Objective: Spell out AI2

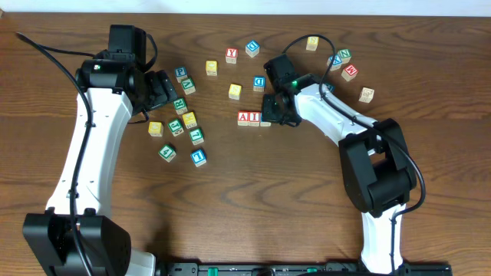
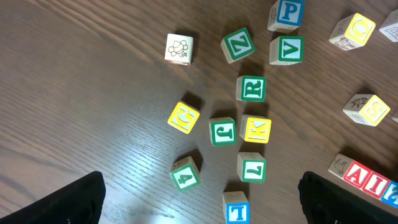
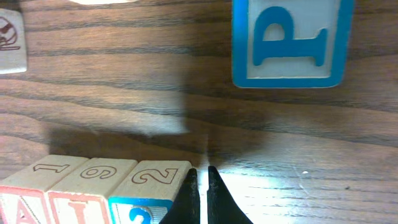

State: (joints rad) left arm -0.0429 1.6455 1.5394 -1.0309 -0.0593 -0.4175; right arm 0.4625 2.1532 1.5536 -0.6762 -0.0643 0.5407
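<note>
The red "A" cube [image 1: 243,117], red "I" cube [image 1: 254,117] and blue "2" cube [image 1: 265,119] stand side by side in a row at the table's middle. In the right wrist view they sit at bottom left: A [image 3: 22,202], I [image 3: 81,198], 2 [image 3: 146,190]. My right gripper [image 3: 202,174] is shut and empty, its fingertips against the right side of the "2" cube. It partly covers that cube in the overhead view [image 1: 278,110]. My left gripper [image 1: 163,90] is open and empty above the loose cubes, away from the row, with both fingers showing in its wrist view [image 2: 199,193].
Several loose cubes lie under the left gripper, among them green R [image 2: 251,89], yellow K [image 2: 255,129] and green 4 [image 2: 185,175]. A blue P cube [image 3: 287,40] lies behind the right gripper. A red Y cube [image 1: 231,55] and more cubes [image 1: 344,61] lie at the back.
</note>
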